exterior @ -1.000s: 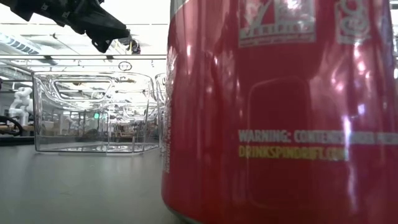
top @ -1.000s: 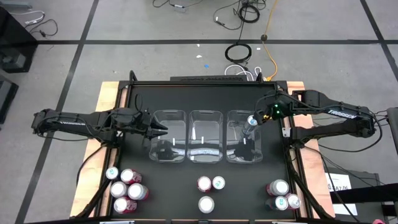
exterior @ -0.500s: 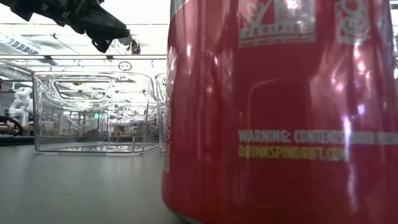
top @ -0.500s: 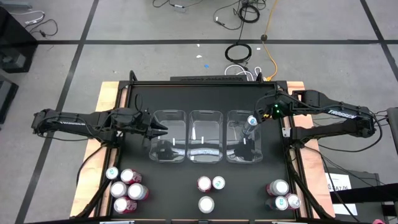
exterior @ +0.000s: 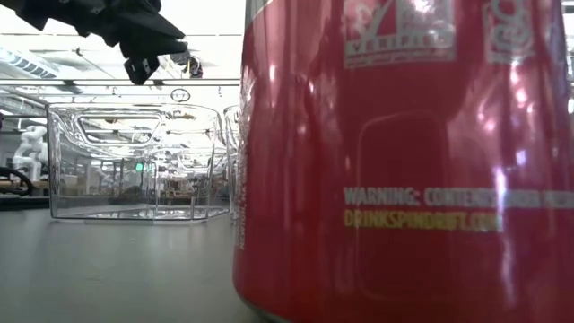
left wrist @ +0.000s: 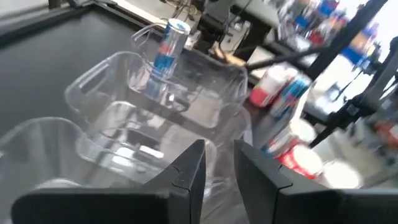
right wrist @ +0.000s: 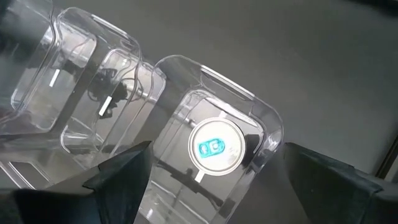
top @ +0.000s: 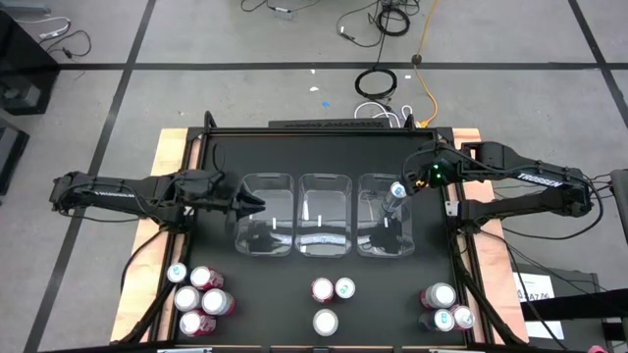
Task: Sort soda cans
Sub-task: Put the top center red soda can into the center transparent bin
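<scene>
A slim blue-and-silver soda can [top: 397,189] [right wrist: 216,146] [left wrist: 166,53] stands upright inside the right clear bin [right wrist: 267,124], near its far end. My right gripper [top: 412,176] [right wrist: 216,152] hangs open above that bin, its fingers wide on either side of the can and apart from it. My left gripper [top: 257,204] [left wrist: 219,168] [exterior: 139,65] hovers over the left bin's [top: 265,235] left rim, with only a narrow gap between its fingers and nothing in it. Other soda cans stand in groups along the near edge.
The middle bin [top: 326,235] stands between the other two. Several cans [top: 199,294] stand at the near left, three [top: 332,297] at the near middle and three [top: 446,309] at the near right. A red can [exterior: 404,161] fills the low view's right.
My left gripper has rolled about the line it points along while staying in place over the left bin's rim. The can in the right bin and my right gripper have kept still.
</scene>
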Controlling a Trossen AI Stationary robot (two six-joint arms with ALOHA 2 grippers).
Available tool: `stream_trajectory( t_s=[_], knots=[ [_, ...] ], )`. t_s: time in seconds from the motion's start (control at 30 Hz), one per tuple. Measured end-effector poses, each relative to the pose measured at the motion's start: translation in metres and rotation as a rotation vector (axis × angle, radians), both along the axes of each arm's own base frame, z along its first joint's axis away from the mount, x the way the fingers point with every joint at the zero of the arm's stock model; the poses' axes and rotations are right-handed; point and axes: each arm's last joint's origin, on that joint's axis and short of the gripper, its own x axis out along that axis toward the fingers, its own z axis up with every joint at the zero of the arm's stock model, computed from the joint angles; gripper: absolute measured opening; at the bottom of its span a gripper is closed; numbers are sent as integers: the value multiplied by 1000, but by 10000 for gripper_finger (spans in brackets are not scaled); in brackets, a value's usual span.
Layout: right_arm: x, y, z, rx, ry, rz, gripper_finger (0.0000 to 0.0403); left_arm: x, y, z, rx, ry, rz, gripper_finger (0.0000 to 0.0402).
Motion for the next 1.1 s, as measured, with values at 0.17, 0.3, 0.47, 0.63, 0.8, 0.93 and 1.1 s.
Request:
stream_trajectory(
  t_s=[0.17, 0.3, 0.47, 0.63, 0.8, 0.93, 1.1],
  knots=[
    [0, 0, 0, -23, 15, 43, 349, 2, 0, 7, -63, -76, 12, 93],
    [0, 0, 0, -45, 30, 91, 349, 3, -1, 15, -109, -153, 24, 93],
    [-1, 2, -1, -14, 49, 154, 349, 5, -8, 26, -85, -168, 42, 81],
    [-4, 16, 4, -11, -14, 309, 349, 12, -18, 35, -43, -121, 40, 63],
    [-10, 31, 14, -13, -130, 377, 349, 23, -30, 38, -13, -86, 31, 48],
    [-13, 43, 17, 8, -183, 434, 349, 29, -38, 36, -2, -59, 22, 45],
    [-12, 55, 18, 27, -197, 465, 350, 34, -49, 43, -3, -14, 29, 44]
  ],
)
